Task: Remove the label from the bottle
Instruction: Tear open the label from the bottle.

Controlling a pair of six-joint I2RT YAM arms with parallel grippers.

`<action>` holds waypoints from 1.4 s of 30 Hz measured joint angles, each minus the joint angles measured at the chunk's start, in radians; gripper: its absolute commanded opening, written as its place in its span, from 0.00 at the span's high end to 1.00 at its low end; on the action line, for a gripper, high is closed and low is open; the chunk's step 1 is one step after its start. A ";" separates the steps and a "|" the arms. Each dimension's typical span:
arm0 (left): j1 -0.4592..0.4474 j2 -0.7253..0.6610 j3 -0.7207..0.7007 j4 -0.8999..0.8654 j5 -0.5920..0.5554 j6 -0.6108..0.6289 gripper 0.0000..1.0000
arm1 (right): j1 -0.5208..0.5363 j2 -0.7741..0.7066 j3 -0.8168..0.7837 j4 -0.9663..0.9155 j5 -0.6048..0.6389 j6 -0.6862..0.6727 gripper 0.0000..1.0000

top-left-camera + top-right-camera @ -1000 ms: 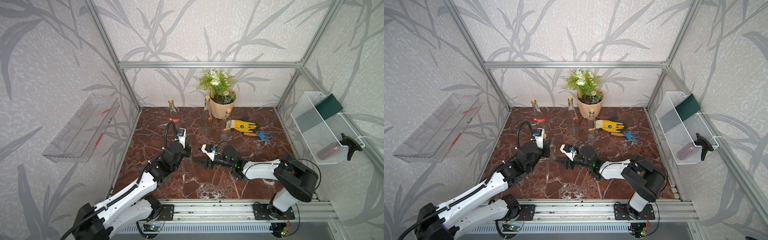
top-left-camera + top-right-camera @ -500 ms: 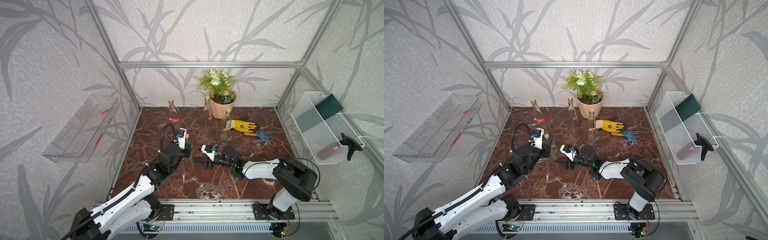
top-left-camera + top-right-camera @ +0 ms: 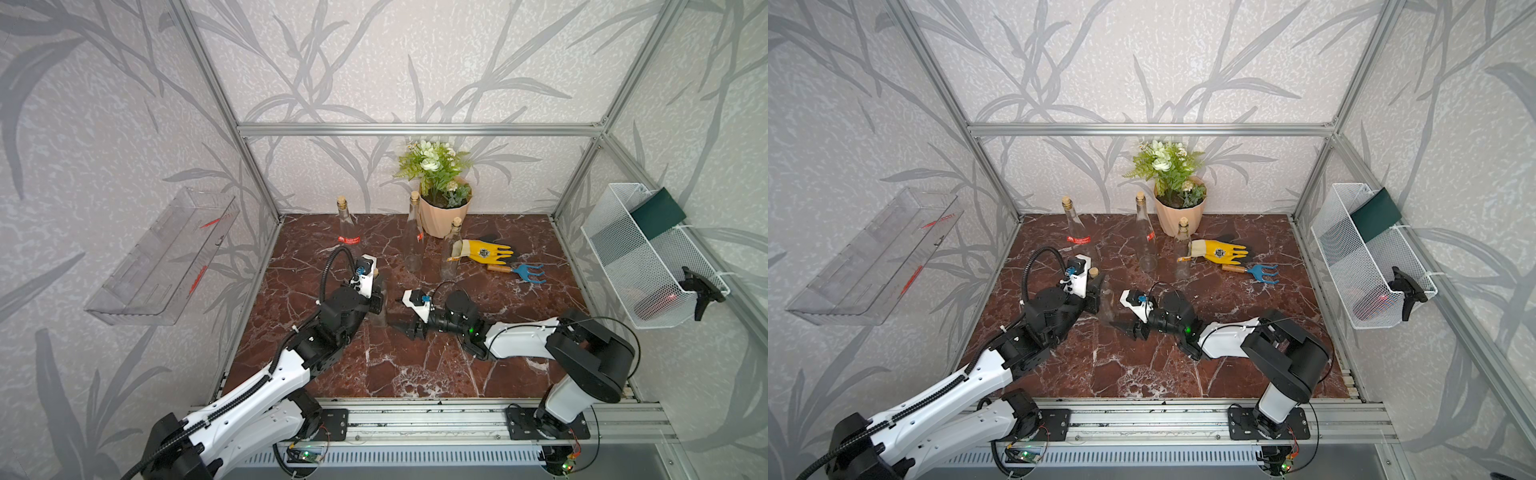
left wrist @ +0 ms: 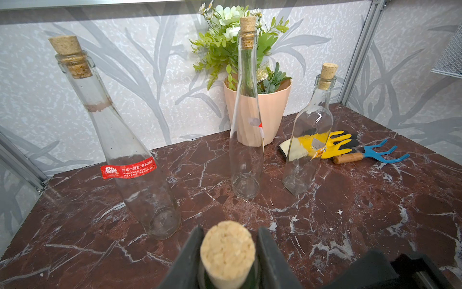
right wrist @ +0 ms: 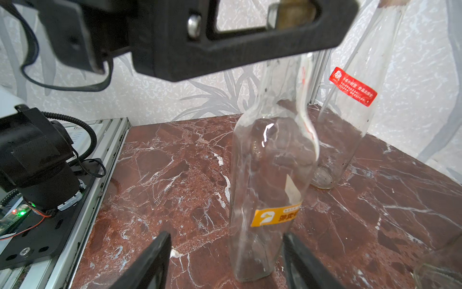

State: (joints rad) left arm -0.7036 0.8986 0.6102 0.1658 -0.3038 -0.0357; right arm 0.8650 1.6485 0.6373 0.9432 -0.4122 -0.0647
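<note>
The left claw (image 4: 230, 228) is narrow, its fingers hugging both sides of the neck of the bottle (image 5: 270, 160) just under the cork (image 4: 227, 250). The right claw (image 5: 226, 235) gapes wide, its fingers flanking the bottle's body; whether they touch it I cannot tell. The bottle stands upright and empty at centre left of the table (image 3: 415, 365) in both top views, with the orange label (image 5: 275, 216) low on its side.

Toward the top of the table the back bottles (image 4: 246, 125), corked, hold nothing. A pot (image 3: 446, 220) holds a plant (image 3: 432, 166). At right of the frame a wire basket (image 3: 615, 257) on the wall holds a green slab (image 3: 658, 212). A clear tray (image 3: 166, 257) hangs at left. The table is red-brown marble and carries a glove (image 3: 486, 251) and a rake (image 3: 525, 272). The walls are leaf-patterned.
</note>
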 measured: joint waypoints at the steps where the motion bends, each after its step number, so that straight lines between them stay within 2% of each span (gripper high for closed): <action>1: 0.000 0.002 -0.002 0.005 0.000 0.000 0.63 | -0.001 0.000 0.000 0.000 0.000 0.000 0.29; 5: 0.000 0.008 -0.012 0.013 0.002 -0.001 0.57 | -0.003 0.000 0.000 -0.002 0.000 0.000 0.28; 9: 0.000 0.026 -0.016 0.015 0.006 -0.002 0.58 | -0.004 -0.005 0.000 -0.008 -0.002 -0.003 0.28; 12: 0.000 0.034 -0.017 0.015 0.009 -0.005 0.66 | -0.005 -0.016 0.000 -0.015 -0.008 -0.008 0.28; 21: 0.000 0.034 -0.017 0.017 0.014 -0.009 1.00 | -0.014 -0.030 -0.001 -0.031 -0.007 -0.023 0.30; 26: 0.000 0.022 -0.017 0.000 0.013 -0.010 1.00 | -0.016 -0.014 0.001 -0.017 -0.001 -0.039 0.31; 42: 0.000 -0.012 -0.037 -0.007 0.007 -0.032 1.00 | -0.024 0.175 0.098 0.068 0.002 -0.041 0.31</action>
State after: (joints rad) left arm -0.7036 0.8867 0.5732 0.1585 -0.2970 -0.0677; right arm 0.8413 1.8240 0.7353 1.0107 -0.4107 -0.1055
